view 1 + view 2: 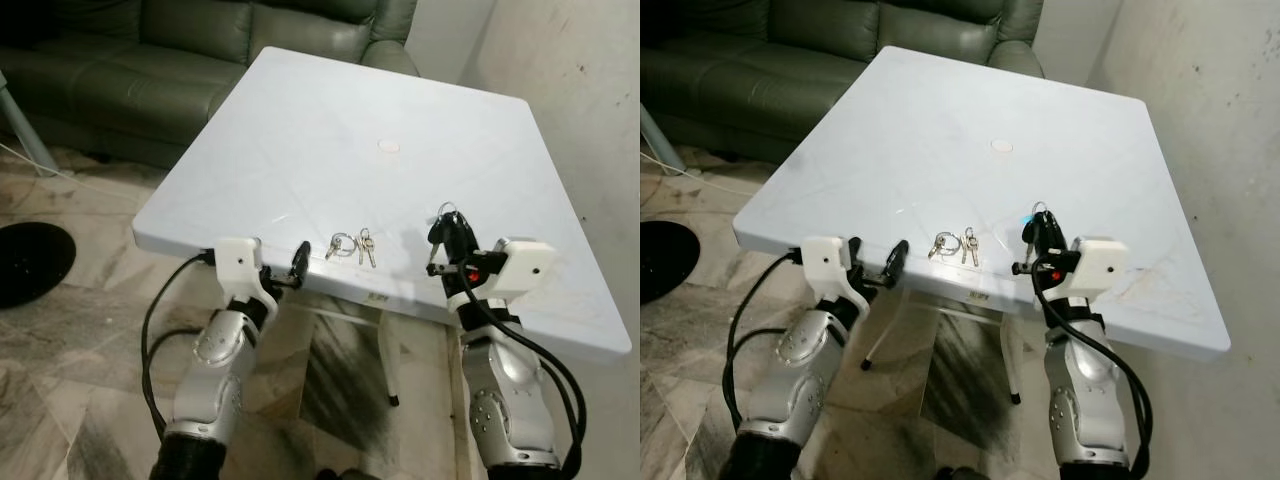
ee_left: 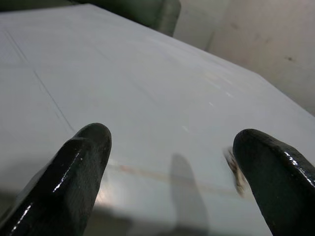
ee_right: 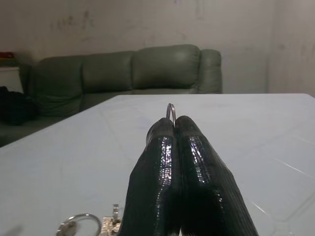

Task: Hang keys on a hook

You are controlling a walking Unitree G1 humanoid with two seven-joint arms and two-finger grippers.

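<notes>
The right claw [image 1: 447,232] sits at the lower right of the left eye view, just over the near edge of the white surface [image 1: 400,90], its two black fingers [image 3: 179,162] pressed tight together on a bunch of keys [image 1: 445,218]; in the right wrist view the silver key ring pokes up between the fingertips at the middle of the frame, so the grip looks to be on the ring itself, with a dark key head and a bit of blue at the claw in the head views. The left claw [image 1: 300,262] is at the lower middle-left of the left eye view, level with the surface's front edge, its fingers [image 2: 74,172] spread wide and holding nothing. Between the two claws, just in from the front edge, a second set of keys [image 1: 352,245] lies flat on the surface: a ring with two or three small keys fanned out, apart from both claws. Further up the surface is a small round mark [image 1: 388,146], and beyond it, in the upper left of the frame, a green sofa [image 1: 190,50]. The pick-up step appears done, and the carry to the hook is the step in hand. No hook can be made out, though one could be hidden on the wall [image 1: 590,80] at the right. The next move calls for lifting the bunch clear, turning to find the hook, and keeping the ring's opening free of the fingers so it can slip on.
</notes>
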